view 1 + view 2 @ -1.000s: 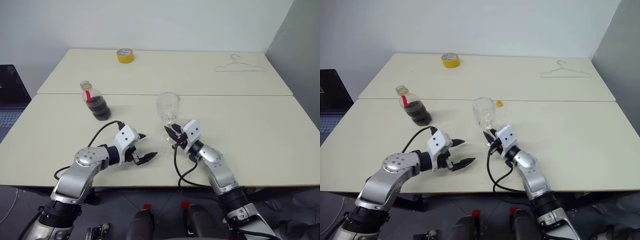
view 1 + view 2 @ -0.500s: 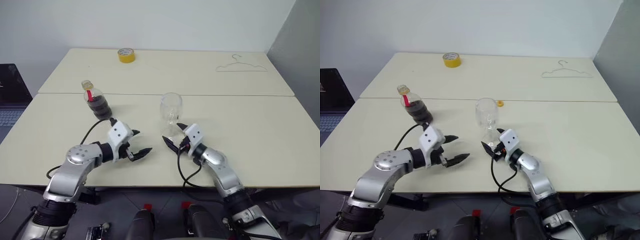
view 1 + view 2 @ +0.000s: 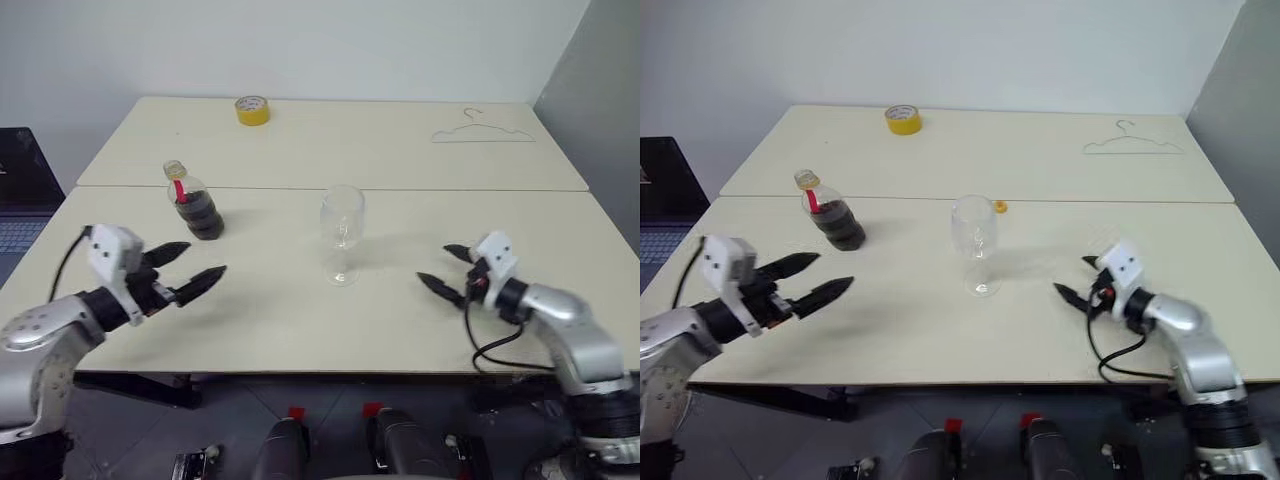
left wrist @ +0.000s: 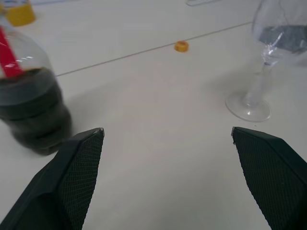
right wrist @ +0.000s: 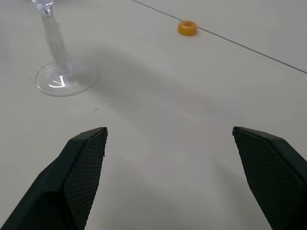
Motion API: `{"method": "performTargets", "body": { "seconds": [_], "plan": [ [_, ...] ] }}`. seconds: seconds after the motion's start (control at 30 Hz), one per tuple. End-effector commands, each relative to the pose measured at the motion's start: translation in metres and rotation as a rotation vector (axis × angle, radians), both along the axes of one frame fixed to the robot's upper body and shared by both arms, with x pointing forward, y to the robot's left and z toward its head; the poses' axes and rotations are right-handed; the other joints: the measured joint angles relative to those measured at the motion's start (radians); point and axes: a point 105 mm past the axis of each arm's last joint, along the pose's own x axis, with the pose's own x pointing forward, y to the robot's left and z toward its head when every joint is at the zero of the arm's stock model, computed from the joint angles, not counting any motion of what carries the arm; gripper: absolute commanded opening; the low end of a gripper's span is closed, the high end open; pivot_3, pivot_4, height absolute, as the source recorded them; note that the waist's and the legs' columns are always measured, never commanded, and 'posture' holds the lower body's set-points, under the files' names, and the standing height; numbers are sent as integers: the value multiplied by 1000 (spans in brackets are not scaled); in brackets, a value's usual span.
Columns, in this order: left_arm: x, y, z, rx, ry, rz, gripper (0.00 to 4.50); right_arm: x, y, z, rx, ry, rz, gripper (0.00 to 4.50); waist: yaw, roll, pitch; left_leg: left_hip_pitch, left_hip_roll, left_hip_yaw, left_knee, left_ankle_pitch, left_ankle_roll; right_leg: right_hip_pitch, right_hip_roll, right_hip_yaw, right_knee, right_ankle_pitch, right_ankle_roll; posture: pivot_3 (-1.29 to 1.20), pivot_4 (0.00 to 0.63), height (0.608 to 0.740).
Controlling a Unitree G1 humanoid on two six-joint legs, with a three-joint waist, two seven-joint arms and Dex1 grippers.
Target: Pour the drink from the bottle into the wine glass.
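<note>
Fingers of both grippers stand spread wide and hold nothing. A second ago the right gripper (image 3: pixel 447 268) was nearly closed around the stem of the wine glass (image 3: pixel 341 235); now it has let go and pulled well off to the glass's right, its black fingertips pointing back toward the foot. The left gripper (image 3: pixel 190 266) was just left of the glass before — it has swung far out to the left and now hovers in front of the bottle (image 3: pixel 195 203), near it but not touching.

The wine glass stands upright and alone in the middle of the near table (image 3: pixel 300 320), just in front of the seam between the two tabletops; no dark liquid shows in its bowl. The bottle stands upright to the glass's left, uncapped, with the drink (image 3: pixel 204 216) filling its lower half and a red strip at the neck. A small yellow cap (image 3: pixel 999 207) lies on the seam just behind and right of the glass — neither it, the bottle nor the glass has moved. Behind the glass, on the far table, lie a yellow tape roll (image 3: pixel 250 110) to the left and a wire hanger (image 3: pixel 480 132) to the right.
</note>
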Motion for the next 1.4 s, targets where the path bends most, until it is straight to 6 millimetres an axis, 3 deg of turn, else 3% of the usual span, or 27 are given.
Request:
{"method": "performTargets", "body": {
  "seconds": [0.03, 0.17, 0.3, 0.43, 0.67, 0.9, 1.4],
  "plan": [
    [5, 37, 17, 10, -59, 155, 4500, -13, 15, 62, -5, -59, 189, 4459, -2, 3, 2, 0, 0, 1, 0, 0, 0, 0, 0, 0, 0, 0, 0, 0, 150, 740],
    [19, 61, 21, 44, -68, 312, 4500, -21, 34, 106, -89, -116, 345, 4459, -1, 2, 2, 0, -1, -2, 0, 0, 0, 0, 0, -1, -1, 0, 0, 0, 150, 740],
    [30, 69, 27, 58, -105, 381, 4500, -30, 53, 134, -155, -165, 467, 4459, 3, 2, 2, -2, 0, -2, -1, 0, 0, -2, 0, -2, -2, 3, 5, 0, 150, 740],
    [42, 73, 24, 99, -110, 436, 4500, -41, 89, 171, -140, -284, 618, 4459, 3, 2, 3, -3, 1, 0, -2, 0, 0, -2, 0, -1, -3, 3, 6, 0, 150, 740],
    [70, 55, 15, 112, -124, 420, 4500, -45, 125, 175, -166, -318, 718, 4459, 17, 2, 3, -4, 0, 0, -2, 0, 0, -2, -5, -2, -4, 4, 6, 0, 150, 740],
    [95, 39, 7, 57, -113, 354, 4500, -47, 132, 170, -165, -306, 745, 4459, 17, 1, 3, -4, -1, 0, -1, 0, 0, -2, -5, -3, -4, 5, 7, 0, 150, 740],
    [130, 24, 4, 30, -110, 292, 4500, -67, 143, 173, -148, -299, 838, 4459, 14, 1, 3, -4, -2, 0, 0, 0, 0, -2, -3, -3, -1, 5, 7, 0, 150, 740]
  ]
}}
